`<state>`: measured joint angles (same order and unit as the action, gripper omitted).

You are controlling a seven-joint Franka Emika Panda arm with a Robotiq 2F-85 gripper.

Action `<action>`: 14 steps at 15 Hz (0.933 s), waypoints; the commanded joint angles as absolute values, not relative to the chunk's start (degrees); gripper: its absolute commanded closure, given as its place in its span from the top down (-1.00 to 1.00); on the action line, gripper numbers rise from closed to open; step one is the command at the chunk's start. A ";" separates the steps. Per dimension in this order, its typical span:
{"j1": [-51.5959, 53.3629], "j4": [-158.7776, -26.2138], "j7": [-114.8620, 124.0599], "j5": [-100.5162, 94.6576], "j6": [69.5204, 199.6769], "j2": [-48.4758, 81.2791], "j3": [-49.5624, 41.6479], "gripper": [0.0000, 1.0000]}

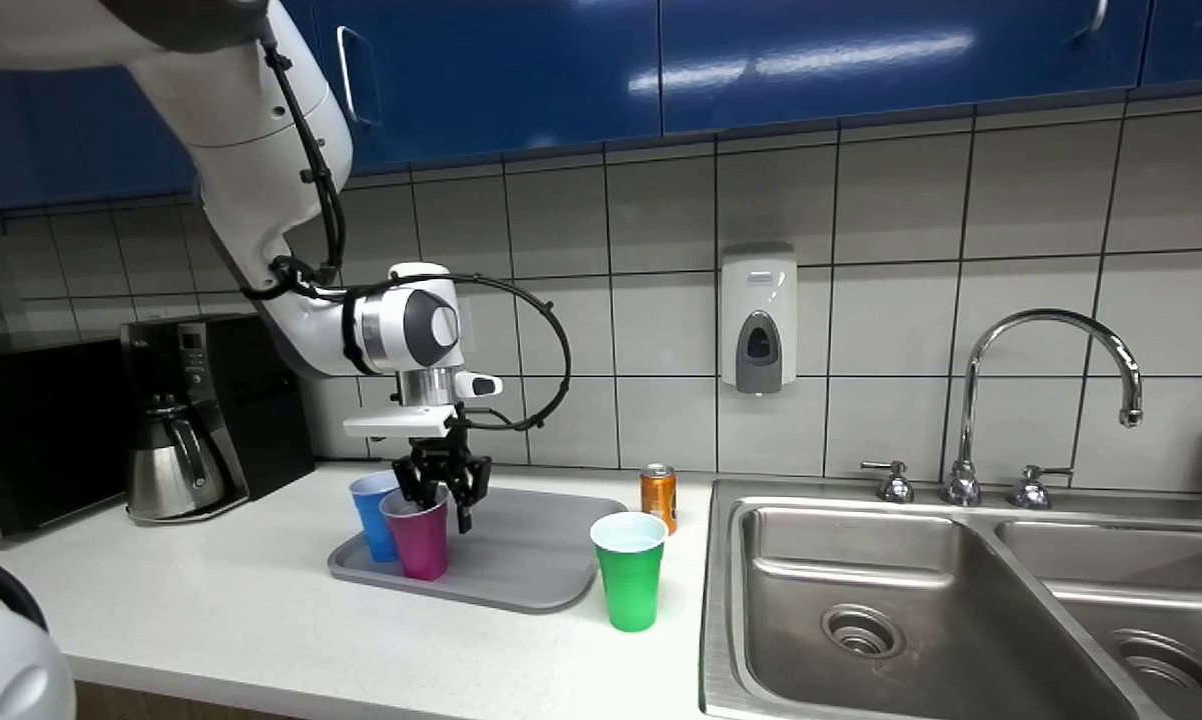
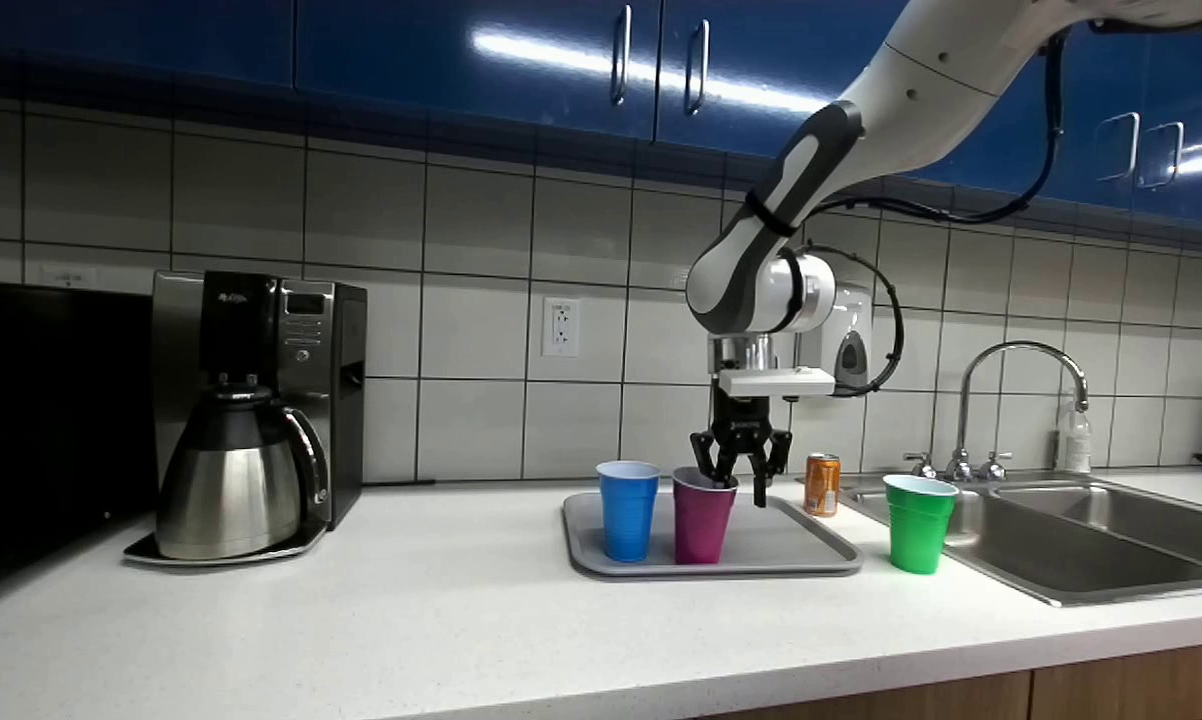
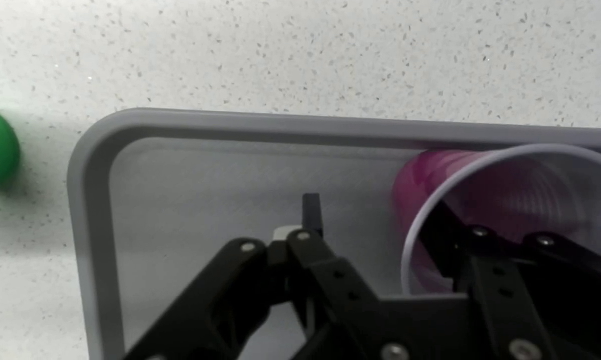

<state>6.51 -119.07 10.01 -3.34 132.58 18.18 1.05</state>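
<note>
Nearest in the wrist view, we see the gripper (image 3: 376,225) with its fingers spread, one inside the magenta cup (image 2: 702,525) and one outside its wall, while that cup stands on the gray tray (image 2: 786,543) beside the blue cup (image 2: 627,513).

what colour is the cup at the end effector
Magenta outside; the cup shows best in an exterior view.

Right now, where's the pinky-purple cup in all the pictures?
In an exterior view: the pinky-purple cup is left of centre, below the middle.
In an exterior view: the cup is right of centre, below the middle.
In the wrist view: the cup is big, on the right, partly covered by the jaws.
Shared landmark: the grey tray under it.
</note>
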 commanded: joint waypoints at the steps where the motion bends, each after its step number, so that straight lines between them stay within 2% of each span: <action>1: 6.91 -118.04 11.54 -4.57 132.72 18.56 0.99 -0.54; 4: 6.96 -118.03 11.56 -4.61 132.74 18.58 0.97 -0.99; 14: 5.54 -117.63 9.43 -0.38 132.18 17.36 1.67 -0.97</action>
<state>6.79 -118.03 10.01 -2.57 132.61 18.18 1.05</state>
